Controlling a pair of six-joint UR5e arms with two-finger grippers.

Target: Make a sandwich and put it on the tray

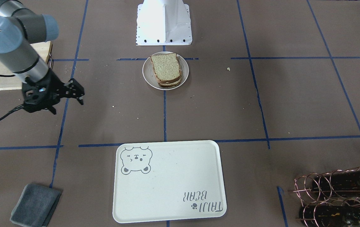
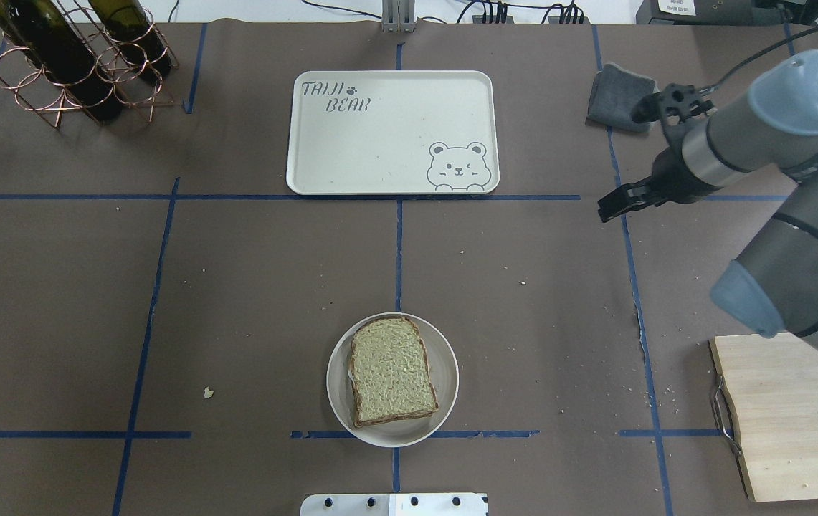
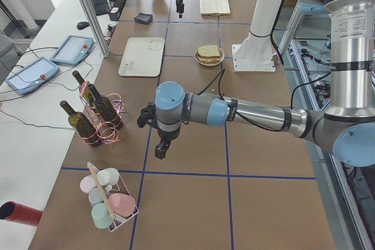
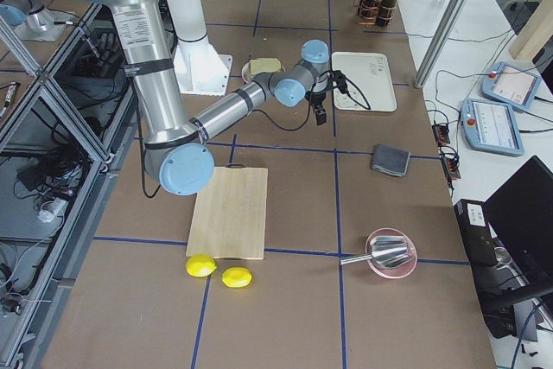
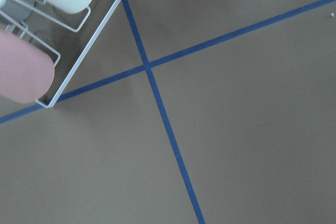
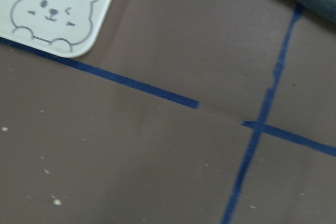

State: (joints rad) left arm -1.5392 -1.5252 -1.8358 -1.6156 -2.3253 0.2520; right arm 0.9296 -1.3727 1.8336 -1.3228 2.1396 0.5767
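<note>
Overhead exterior: sandwich (image 2: 391, 371) on plate (image 2: 446, 357), apart from tray (image 2: 380, 143).

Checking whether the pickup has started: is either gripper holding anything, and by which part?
Nothing is held. The right gripper and the left gripper both hang empty; the sandwich sits untouched on its plate.

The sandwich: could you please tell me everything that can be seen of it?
The sandwich is assembled: two slices of pale tan bread with dark brown crust, stacked flat, rounded end away from the robot. The filling barely shows between them. It lies in a small round white plate, near the robot's base, apart from the tray. Nothing else touches it.
</note>
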